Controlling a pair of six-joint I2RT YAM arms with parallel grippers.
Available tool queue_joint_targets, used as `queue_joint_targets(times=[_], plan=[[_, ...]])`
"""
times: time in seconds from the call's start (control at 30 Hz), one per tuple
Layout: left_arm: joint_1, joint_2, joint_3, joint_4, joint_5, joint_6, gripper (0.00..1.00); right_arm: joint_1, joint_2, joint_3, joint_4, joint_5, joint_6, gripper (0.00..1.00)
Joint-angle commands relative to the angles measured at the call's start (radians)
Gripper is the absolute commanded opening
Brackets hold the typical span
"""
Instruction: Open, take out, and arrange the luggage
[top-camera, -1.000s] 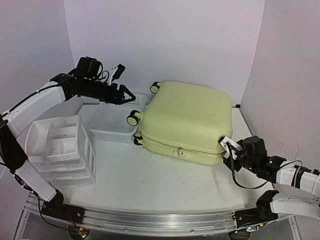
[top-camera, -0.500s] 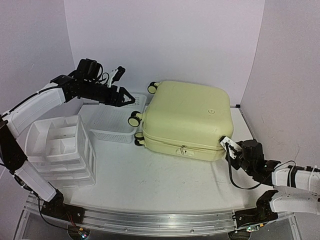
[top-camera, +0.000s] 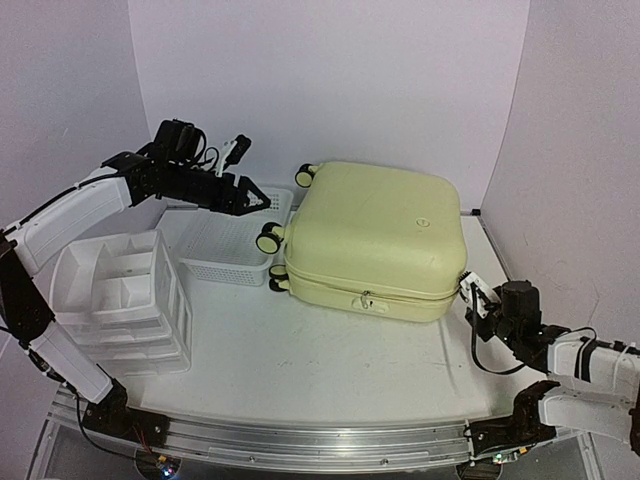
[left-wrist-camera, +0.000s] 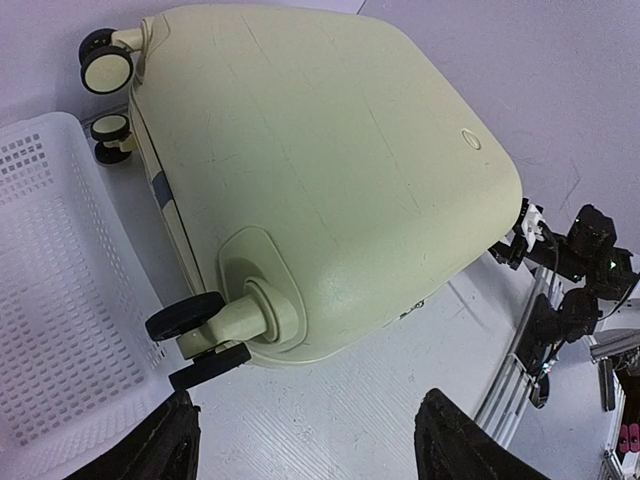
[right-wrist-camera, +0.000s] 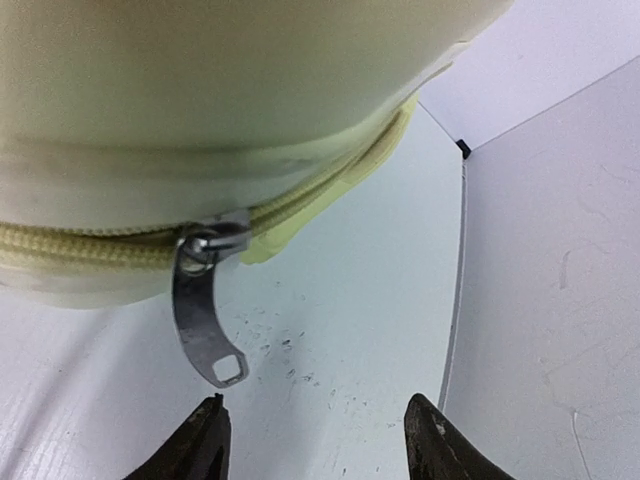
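The luggage (top-camera: 375, 240), a large pale yellow hard-shell suitcase, lies flat on the table, shut, with its wheels (top-camera: 267, 238) pointing left. My left gripper (top-camera: 262, 198) hovers open above the basket, near the wheels; in its wrist view the gripper (left-wrist-camera: 305, 440) is empty and the luggage (left-wrist-camera: 330, 170) lies beyond it. My right gripper (top-camera: 468, 297) stands open just off the suitcase's near right corner. In the right wrist view a metal zipper pull (right-wrist-camera: 205, 320) hangs from the zipper seam (right-wrist-camera: 90, 245), just above the left finger (right-wrist-camera: 210, 430). Nothing is between the fingers of that gripper (right-wrist-camera: 315, 410).
A white mesh basket (top-camera: 235, 240) sits left of the suitcase, touching its wheels. A white drawer organizer (top-camera: 120, 295) stands at the near left. Another zipper pull (top-camera: 367, 299) hangs at the suitcase's front middle. The side wall (right-wrist-camera: 560, 250) is close on the right.
The suitcase has turned slightly, its front edge swinging away. My right gripper has drawn back to the right, off the corner, with its jaws narrower. The left arm has barely moved.
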Motion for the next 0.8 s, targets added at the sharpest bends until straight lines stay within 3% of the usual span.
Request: queue_joint_targets(times=[0.0,0.13,0.37,0.5,0.77], plan=[[0.005,-0.042,-0.007,0.047,0.026,0.004,0.74,-0.024,0.020,0.030,0.023,-0.162,0.010,0.66],[0.007,-0.043,-0.007,0.047,0.027,0.005,0.74,-0.030,0.016,0.033,0.023,-0.213,-0.014,0.76],[0.010,-0.042,-0.010,0.049,0.026,0.004,0.74,-0.065,-0.016,0.038,0.037,-0.224,-0.089,0.73],[0.013,-0.042,-0.012,0.052,0.026,0.004,0.74,-0.110,0.001,0.043,0.053,-0.344,-0.103,0.67],[0.016,-0.040,-0.015,0.054,0.029,0.005,0.74,-0.126,0.055,0.081,0.077,-0.398,-0.161,0.62]])
